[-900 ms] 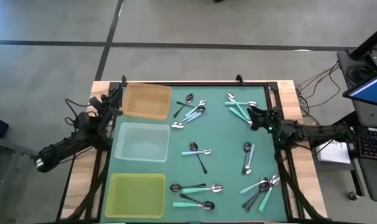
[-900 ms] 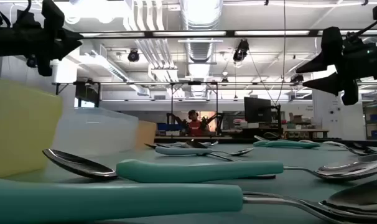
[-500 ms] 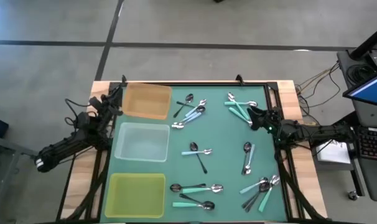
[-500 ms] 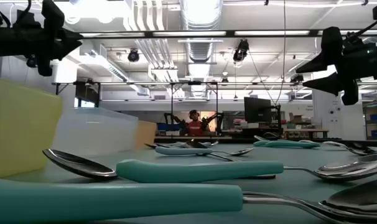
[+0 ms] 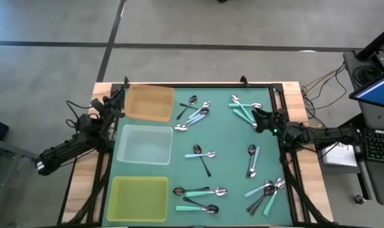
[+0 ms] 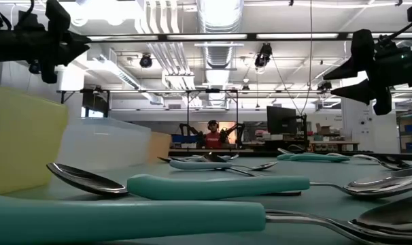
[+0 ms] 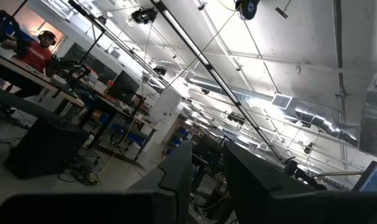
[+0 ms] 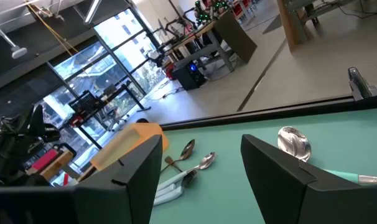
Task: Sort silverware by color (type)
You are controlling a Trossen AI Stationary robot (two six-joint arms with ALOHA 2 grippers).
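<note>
The silverware (image 5: 204,155) lay scattered in loose clusters over the green mat of the bench (image 5: 230,164), none of it yet in the three trays along the left side: an amber tray (image 5: 149,102), a frosted clear tray (image 5: 144,144) and a yellow-green tray (image 5: 139,197). My right gripper (image 5: 255,116) hung just beside the far right cluster of mint-handled spoons (image 5: 241,110), its fingers (image 8: 275,168) partly open and holding nothing. My left gripper (image 5: 119,96) waited off the mat near the amber tray's far corner, lifted and aimed out at the room. Its fingers (image 7: 176,171) stood partly apart with nothing between them.

The risk I judged greatest was in that cluster. The spoons crossed and overlapped, so a closing grip could catch two handles at once or drag a neighbour along. The polished metal bowls looked slick and rounded, poor to pinch. The thin handles lay flat on the mat, so fingers arriving too high would close on air, and arriving too low would scrape the mat. Mint and pale blue handles also read alike from above, which could send a spoon to the wrong tray. The trays were shallow, oblong and translucent plastic.
</note>
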